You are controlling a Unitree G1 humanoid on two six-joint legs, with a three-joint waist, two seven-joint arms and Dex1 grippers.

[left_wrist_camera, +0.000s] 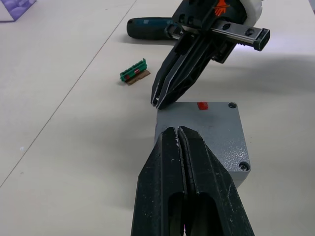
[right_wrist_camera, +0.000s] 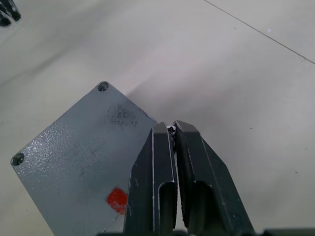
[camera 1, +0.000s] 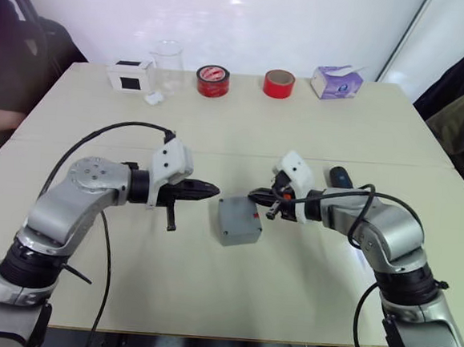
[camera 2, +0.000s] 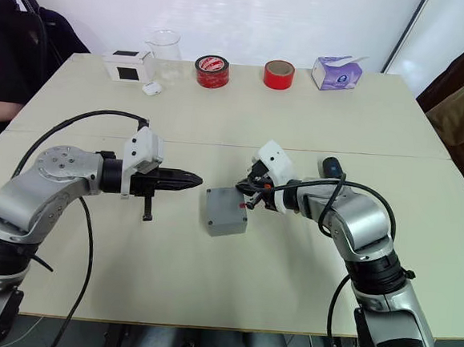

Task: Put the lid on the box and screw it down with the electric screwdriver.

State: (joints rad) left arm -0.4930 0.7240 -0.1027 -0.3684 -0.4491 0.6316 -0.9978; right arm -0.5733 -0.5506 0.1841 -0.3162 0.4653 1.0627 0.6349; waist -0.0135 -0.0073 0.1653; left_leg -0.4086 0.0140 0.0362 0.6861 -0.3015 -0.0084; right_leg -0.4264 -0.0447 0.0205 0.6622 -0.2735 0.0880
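Both arms reach inward level over the table; left gripper (camera 1: 211, 191) and right gripper (camera 1: 256, 195), fingers pressed together, flank the lid (camera 1: 237, 215) seated on the box (camera 1: 240, 234).

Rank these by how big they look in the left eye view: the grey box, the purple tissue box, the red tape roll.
1. The grey box, though it is nearer the camera.
2. The purple tissue box.
3. The red tape roll.

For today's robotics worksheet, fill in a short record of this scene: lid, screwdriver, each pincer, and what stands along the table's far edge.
lid: on the box, screw holes visible at corners
electric screwdriver: lying on the table behind the right arm, untouched
left pincer: shut, tip beside the box
right pincer: shut, a small silvery thing at its tips, at the box's opposite side
far edge: white box, clear beaker, two red tape rolls, purple tissue box
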